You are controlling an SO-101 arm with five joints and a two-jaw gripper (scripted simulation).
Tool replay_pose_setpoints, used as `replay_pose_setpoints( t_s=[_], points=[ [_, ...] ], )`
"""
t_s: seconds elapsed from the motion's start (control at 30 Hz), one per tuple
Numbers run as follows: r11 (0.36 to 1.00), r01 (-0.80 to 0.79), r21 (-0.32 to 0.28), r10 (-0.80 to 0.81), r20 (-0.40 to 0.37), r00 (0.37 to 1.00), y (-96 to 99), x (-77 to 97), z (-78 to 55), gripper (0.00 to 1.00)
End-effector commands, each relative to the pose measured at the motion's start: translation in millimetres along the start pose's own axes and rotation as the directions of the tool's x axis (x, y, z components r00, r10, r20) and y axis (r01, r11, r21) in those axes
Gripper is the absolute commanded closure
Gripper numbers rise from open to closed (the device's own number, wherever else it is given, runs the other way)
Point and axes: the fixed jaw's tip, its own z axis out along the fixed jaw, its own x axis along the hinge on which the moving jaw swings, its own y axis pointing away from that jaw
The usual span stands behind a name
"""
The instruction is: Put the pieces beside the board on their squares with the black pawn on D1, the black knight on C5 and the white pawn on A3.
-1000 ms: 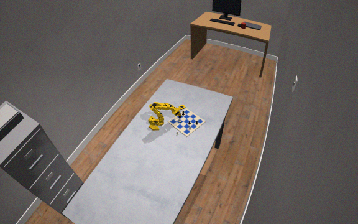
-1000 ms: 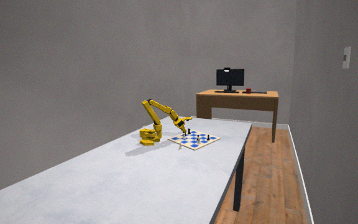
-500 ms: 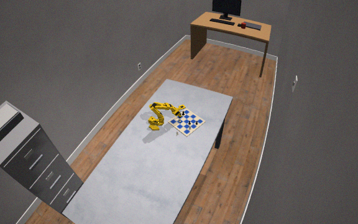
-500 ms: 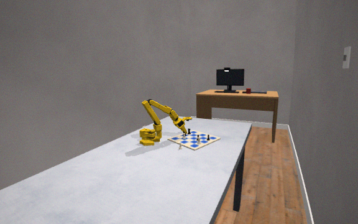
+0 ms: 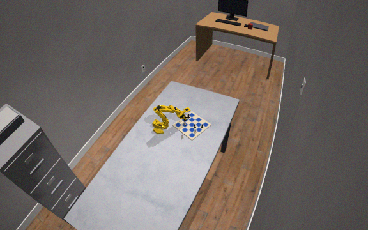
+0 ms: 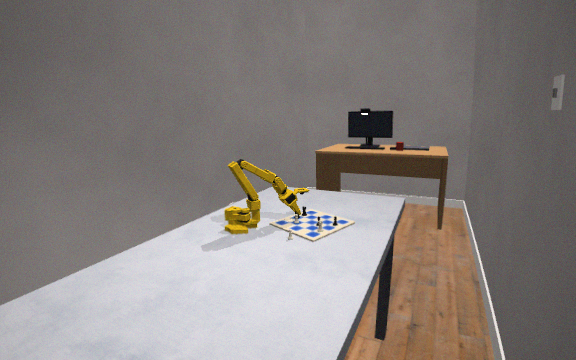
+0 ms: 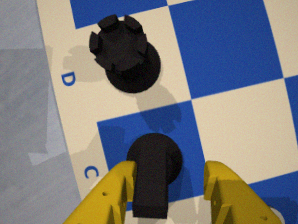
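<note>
My gripper point(image 7: 168, 177) point(image 5: 184, 121) point(image 6: 296, 214) hangs low over the near edge of the blue-and-cream chessboard point(image 7: 55, 50) point(image 5: 200, 131) point(image 6: 313, 236). Its fingers stand slightly open on either side of the black knight point(image 7: 154, 163), with a gap showing on the right. The knight stands on the blue square in row C, next to the lettered edge. A black rook point(image 7: 124, 52) point(image 5: 188, 115) point(image 6: 304, 211) stands on the neighbouring D square. The white pawn point(image 5: 181, 137) point(image 6: 289, 235) stands on the table beside the board. I cannot make out the black pawn.
More pieces stand further across the board: both white and black ones point(image 5: 202, 125) point(image 6: 335, 220). The arm's base point(image 5: 158, 126) point(image 6: 237, 220) sits left of the board. The table edge point(image 6: 393, 235) runs to the right of the board.
</note>
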Motion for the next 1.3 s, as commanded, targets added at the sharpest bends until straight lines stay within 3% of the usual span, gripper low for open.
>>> replay_pose_setpoints(
  t_s=[0.0, 1.27],
  points=[
    [1.000, -0.001, -0.006, 0.001, -0.011, 1.000, 2.2, 2.7, -0.5, 0.87],
    [1.000, 0.017, -0.017, -0.017, -0.010, 1.000, 6.3, -0.4, -3.4, 0.87]
  ],
)
